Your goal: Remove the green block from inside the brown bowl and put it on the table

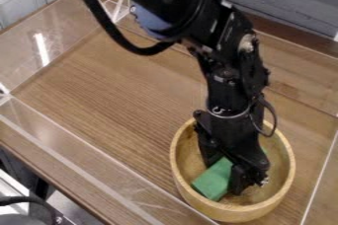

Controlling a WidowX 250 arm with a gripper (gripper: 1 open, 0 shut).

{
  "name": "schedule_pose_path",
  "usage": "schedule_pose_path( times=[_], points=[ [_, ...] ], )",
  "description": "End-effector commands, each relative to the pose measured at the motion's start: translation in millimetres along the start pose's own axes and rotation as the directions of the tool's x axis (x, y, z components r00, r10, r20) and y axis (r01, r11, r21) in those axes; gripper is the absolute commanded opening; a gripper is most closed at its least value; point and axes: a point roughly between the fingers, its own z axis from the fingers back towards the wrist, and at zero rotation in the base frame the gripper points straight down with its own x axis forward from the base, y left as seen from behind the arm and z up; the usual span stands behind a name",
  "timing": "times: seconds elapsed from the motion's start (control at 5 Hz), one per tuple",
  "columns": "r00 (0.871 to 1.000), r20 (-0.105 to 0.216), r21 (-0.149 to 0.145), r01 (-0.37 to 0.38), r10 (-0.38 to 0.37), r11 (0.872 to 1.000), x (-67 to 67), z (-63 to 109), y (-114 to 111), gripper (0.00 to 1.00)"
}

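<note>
The brown bowl (185, 175) sits on the table (119, 81) at the front right. The green block (212, 182) lies tilted inside it, against the near-left slope. My gripper (230, 173) reaches straight down into the bowl from the black arm above. Its two dark fingers (250, 175) stand on either side of the block's upper end, with the jaws still apart. The block's far end is hidden behind the fingers. I cannot see the fingers pressing on the block.
Low clear plastic walls (53, 120) edge the table on the left and front. The bowl stands close to the front wall. Bare wood stretches to the left and behind the bowl. A grey panel (284, 2) runs along the back.
</note>
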Motion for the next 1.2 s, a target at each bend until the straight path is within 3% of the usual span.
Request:
schedule_pose_path(
  times=[0.0,0.6,0.8,1.0],
  points=[
    [1.0,0.025,-0.004,0.006,-0.005,1.0,3.4,10.5,-3.1,0.0],
    [0.999,0.019,-0.015,-0.041,0.042,0.999,-3.0,32.3,-4.1,0.0],
    [0.997,0.03,-0.015,-0.069,0.069,0.998,-3.7,46.8,-2.3,0.0],
    [0.989,0.06,-0.008,-0.136,0.136,0.991,-1.3,86.4,2.8,0.0]
  ],
)
